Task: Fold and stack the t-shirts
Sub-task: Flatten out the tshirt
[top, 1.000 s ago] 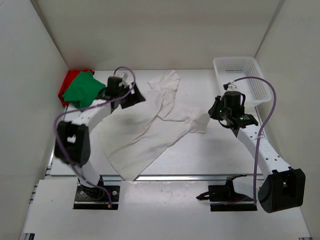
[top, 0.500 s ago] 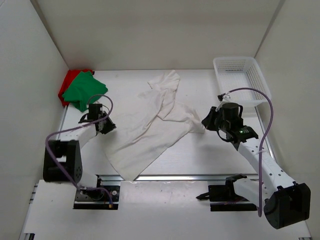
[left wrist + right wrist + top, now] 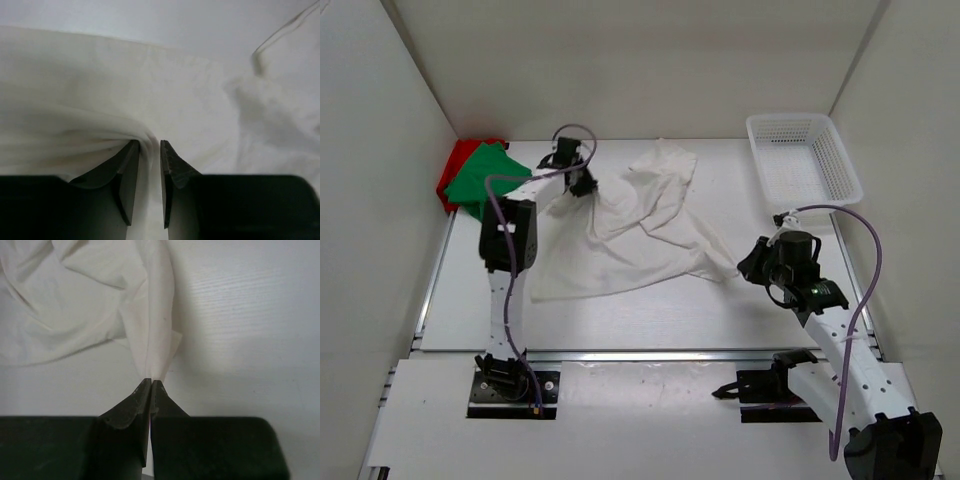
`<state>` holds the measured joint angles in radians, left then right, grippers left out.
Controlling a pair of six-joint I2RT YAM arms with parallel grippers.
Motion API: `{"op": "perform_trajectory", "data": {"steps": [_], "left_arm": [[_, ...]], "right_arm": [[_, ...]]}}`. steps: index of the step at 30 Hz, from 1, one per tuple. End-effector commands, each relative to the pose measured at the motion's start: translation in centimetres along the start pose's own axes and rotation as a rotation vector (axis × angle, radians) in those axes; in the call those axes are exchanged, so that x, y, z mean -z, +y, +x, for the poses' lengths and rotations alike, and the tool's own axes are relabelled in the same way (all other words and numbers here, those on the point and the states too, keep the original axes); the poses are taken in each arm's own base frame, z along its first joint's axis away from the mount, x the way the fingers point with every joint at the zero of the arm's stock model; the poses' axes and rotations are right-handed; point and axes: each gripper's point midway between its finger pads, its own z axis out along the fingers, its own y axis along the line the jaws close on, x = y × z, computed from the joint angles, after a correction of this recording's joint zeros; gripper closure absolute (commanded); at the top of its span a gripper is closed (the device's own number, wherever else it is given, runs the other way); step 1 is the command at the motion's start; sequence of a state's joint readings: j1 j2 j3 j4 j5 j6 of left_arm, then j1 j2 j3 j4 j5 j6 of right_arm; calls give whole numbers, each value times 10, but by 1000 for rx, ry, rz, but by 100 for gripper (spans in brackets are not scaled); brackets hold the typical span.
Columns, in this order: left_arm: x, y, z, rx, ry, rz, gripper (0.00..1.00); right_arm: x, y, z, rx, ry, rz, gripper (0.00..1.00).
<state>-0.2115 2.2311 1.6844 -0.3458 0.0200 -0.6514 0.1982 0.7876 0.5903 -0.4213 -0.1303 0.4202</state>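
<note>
The white t-shirt (image 3: 630,235) lies rumpled across the middle of the table. My left gripper (image 3: 585,187) is stretched to the far left part of the table and is part open around a bunched fold of the white t-shirt (image 3: 100,110), which passes between its jaws (image 3: 149,144). At the shirt's right corner my right gripper (image 3: 745,268) is shut on a thin edge of the cloth (image 3: 155,330), pinched at the jaw tips (image 3: 151,381). The green t-shirt (image 3: 480,175) lies folded on the red t-shirt (image 3: 450,172) in the far left corner.
A white mesh basket (image 3: 756,150) stands at the far right against the wall. White walls close in the table on the left, back and right. The arms' bases sit at the near edge.
My left gripper partly closed on the white shirt and carried its fold toward the back and a little right. My right arm drew back toward the near right with its corner, and the shirt spread wider.
</note>
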Motion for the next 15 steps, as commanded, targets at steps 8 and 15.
{"op": "perform_trajectory", "data": {"steps": [8,15], "left_arm": [[25,-107,-61,-136,-38,106,59],[149,-16,-62,51,-288,271,65]], "right_arm": [[-8,-20,14,-84,64,55,100],[-12,-19,9,-35,55,55,100]]}}
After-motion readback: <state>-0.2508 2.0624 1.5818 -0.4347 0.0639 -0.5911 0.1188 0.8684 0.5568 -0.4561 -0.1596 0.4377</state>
